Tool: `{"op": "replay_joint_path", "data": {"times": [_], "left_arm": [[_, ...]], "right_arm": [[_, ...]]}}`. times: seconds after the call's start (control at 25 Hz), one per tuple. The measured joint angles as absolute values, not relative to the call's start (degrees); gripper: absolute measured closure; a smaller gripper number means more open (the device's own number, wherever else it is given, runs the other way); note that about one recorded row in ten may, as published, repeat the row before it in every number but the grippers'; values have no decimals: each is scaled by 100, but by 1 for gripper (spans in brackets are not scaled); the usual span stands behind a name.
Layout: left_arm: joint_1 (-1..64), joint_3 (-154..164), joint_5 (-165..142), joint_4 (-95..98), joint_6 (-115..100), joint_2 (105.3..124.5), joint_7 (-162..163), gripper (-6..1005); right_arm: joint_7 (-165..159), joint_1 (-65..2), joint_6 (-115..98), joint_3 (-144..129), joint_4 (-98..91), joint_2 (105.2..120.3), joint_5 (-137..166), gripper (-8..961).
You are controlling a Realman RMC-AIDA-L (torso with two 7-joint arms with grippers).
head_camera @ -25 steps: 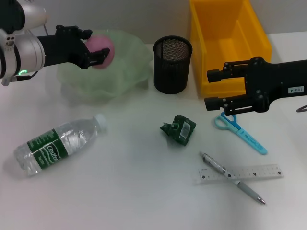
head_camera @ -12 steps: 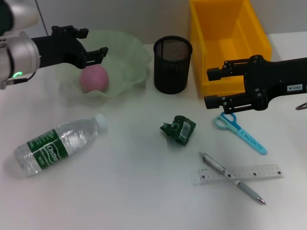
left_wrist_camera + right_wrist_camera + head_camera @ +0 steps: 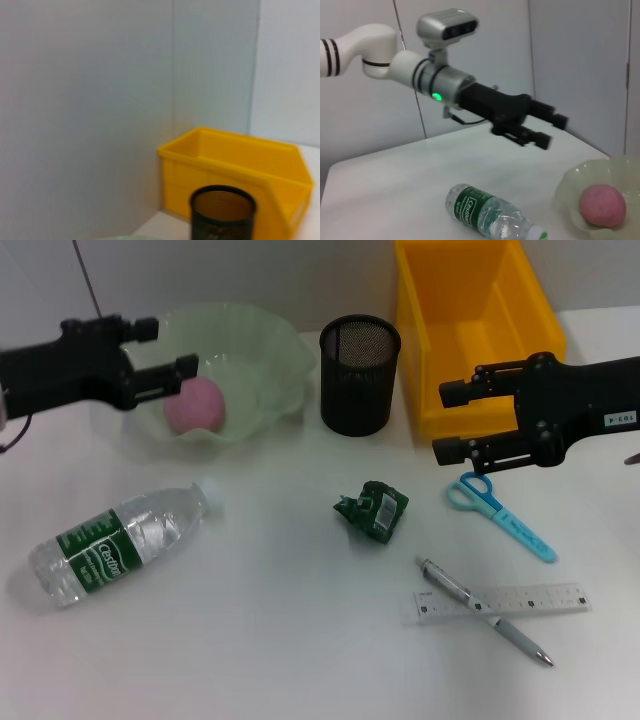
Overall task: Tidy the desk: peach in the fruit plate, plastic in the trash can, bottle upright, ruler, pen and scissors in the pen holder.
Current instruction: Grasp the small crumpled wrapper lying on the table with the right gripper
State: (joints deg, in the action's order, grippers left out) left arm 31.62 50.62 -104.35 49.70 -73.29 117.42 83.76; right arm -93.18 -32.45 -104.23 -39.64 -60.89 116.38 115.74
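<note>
Broadly, the scene is laid out on a white tabletop [image 3: 270, 640], with a yellow plastic open-fronted bin [image 3: 478, 330] set at the far side, right of centre. A pale green wavy-edged fruit plate [image 3: 250, 350] is placed at the far left, and the pink round peach [image 3: 193, 405] is seen resting inside it. The left gripper [image 3: 165, 352], black, is held above the plate's left rim, apart from the peach, its jaws spread wide and empty; the same gripper is seen in the right wrist view [image 3: 551, 131] above the table. The right gripper [image 3: 448, 423] is held in front of the yellow bin, just above the blue-handled scissors [image 3: 497, 513], its two fingers set well apart with nothing between them. A clear plastic water bottle with a green label [image 3: 118, 542] is lying on its side at the near left, white cap pointed toward the plate. A black mesh cylindrical pen holder [image 3: 359, 374] is stood upright between the plate and the bin. A crumpled green piece of plastic wrapper [image 3: 372, 510] is found near the centre of the table. A clear plastic ruler [image 3: 500, 602] is laid at the near right, crossed by a silver pen [image 3: 484, 612] lying over it.
</note>
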Motion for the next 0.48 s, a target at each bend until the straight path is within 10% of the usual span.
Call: {"op": "replay_joint_path", "data": {"times": [0.48], "left_arm": [[2652, 5004, -10531, 4871, -8245, 11646, 8075, 304]], "right_arm": [[-9875, -3492, -10401, -4104, -6496, 11711, 12390, 201]]}}
